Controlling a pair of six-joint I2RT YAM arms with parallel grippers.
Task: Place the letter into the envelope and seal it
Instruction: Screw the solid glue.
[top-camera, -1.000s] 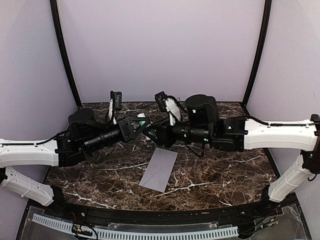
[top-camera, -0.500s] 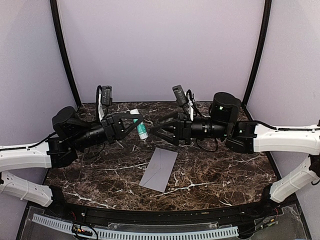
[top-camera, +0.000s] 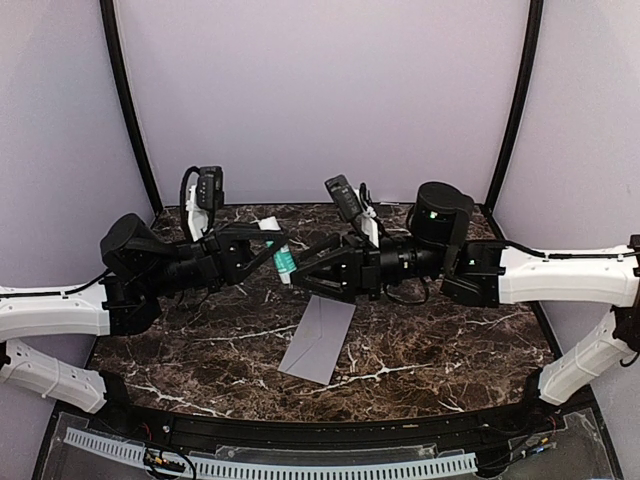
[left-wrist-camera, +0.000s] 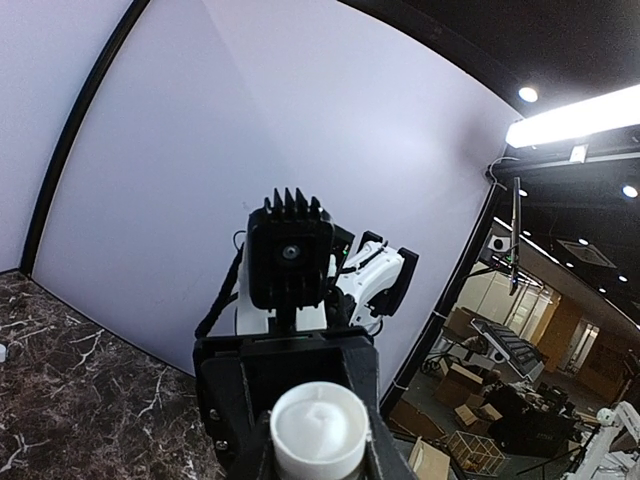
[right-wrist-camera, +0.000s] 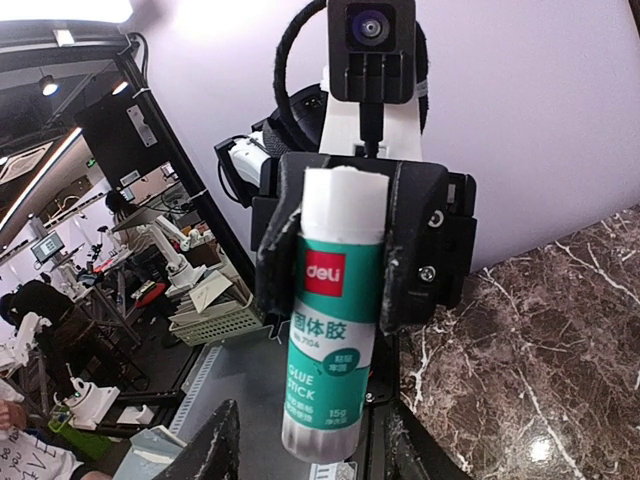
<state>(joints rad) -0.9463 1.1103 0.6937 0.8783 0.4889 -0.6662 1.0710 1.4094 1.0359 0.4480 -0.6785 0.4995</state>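
Right gripper has slid back in toward the left gripper since a moment ago – jaws spread loose either side of the bottom end of the glue stick; left one pinches that stick mid-air; lavender walls, dark marble table, envelope flat on it – unmoved.

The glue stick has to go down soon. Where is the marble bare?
Bare table lies left of the envelope, toward the near-left edge, and right of it, in front of the right arm. It is crowded behind the envelope, where the left gripper holds the glue stick facing the open right gripper.
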